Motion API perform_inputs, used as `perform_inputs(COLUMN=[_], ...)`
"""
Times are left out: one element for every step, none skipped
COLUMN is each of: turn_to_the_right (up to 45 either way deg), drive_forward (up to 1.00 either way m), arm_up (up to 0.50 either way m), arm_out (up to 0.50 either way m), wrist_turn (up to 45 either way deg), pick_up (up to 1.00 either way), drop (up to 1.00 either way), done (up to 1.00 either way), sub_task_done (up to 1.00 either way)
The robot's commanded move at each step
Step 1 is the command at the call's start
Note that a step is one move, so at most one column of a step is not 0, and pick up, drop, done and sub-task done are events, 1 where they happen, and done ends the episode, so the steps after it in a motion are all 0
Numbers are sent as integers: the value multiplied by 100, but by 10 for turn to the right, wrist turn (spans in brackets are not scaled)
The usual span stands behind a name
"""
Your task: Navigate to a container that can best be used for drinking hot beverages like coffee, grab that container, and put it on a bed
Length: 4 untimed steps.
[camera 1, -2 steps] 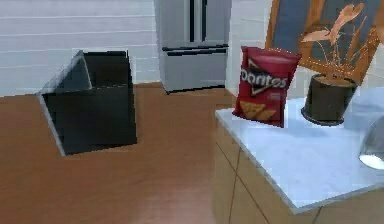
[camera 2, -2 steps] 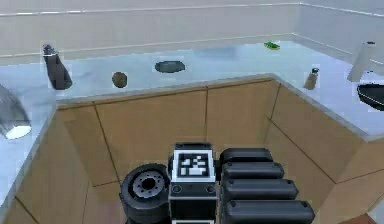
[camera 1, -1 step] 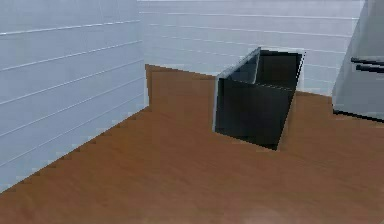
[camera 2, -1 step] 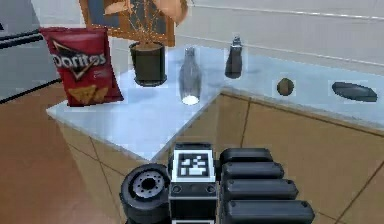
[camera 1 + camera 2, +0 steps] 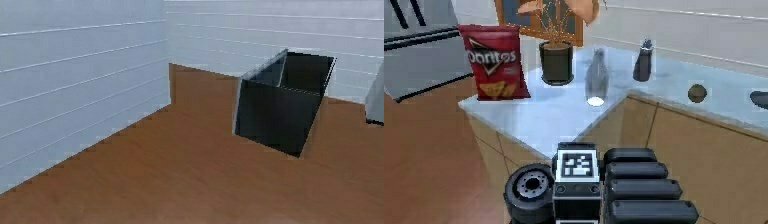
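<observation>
Early days, I judged: cup and bed yet to find. The end effector [image 5: 534, 192] sat low before the tabletop [image 5: 539, 115], chips [image 5: 494, 62] and bottle [image 5: 595, 75] beyond it; whether it gripped anything, I couldn't tell.

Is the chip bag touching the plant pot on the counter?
Apart. The arm side view shows a clear gap between the chip bag and the plant pot, both standing on the counter.

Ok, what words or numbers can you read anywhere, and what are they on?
Red chip bag: a printed logo, "Doritos".
White square on the robot: black marks, a pattern, not words.
Pale bottle, dark bottle, plant pot, dark bin: no writing to see.
</observation>
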Motion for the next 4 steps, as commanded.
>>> perform_inputs(turn_to_the_right=[0,0,-30,0], drive_forward=[100,100,0,25], arm_up=[0,0,0,0], arm_out=[0,0,0,0], wrist_turn=[0,0,0,0], pick_up=[0,0,0,0], drop=[0,0,0,0], done=[0,0,0,0], sub_task_done=[0,0,0,0])
